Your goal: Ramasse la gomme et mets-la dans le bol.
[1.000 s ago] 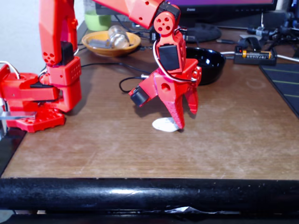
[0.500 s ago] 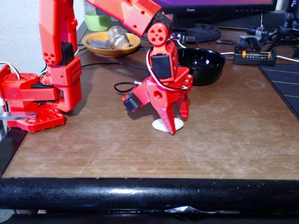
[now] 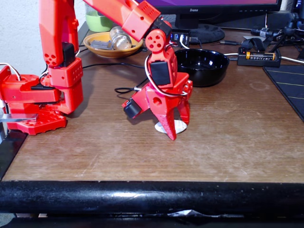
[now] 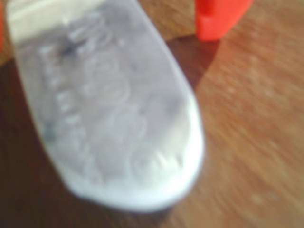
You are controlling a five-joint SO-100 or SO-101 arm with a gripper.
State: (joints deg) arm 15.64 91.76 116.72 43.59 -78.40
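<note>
La gomme (image 3: 160, 128), a small white flattened oval, lies on the brown table in the fixed view. My red gripper (image 3: 177, 130) stands over it, pointing down, jaws open. One finger (image 3: 170, 132) is on its near side and the other (image 3: 185, 116) behind it. In the wrist view la gomme (image 4: 114, 104) is very close and blurred, with a red fingertip (image 4: 218, 19) past its top right. I cannot tell if the fingers touch it. Le bol (image 3: 209, 78), glossy black, sits behind and to the right of the gripper.
An orange dish (image 3: 111, 50) with a bulb and a green cup (image 3: 99, 21) stand at the back left. A battery holder (image 3: 259, 57) and a black mat (image 3: 289, 85) lie to the right. My arm's red base (image 3: 38, 99) is at left, a black cable (image 3: 124, 89) beside the gripper.
The gripper has shifted left and come lower, so its fingers now straddle la gomme instead of standing at its right end. La gomme stays on the table.
</note>
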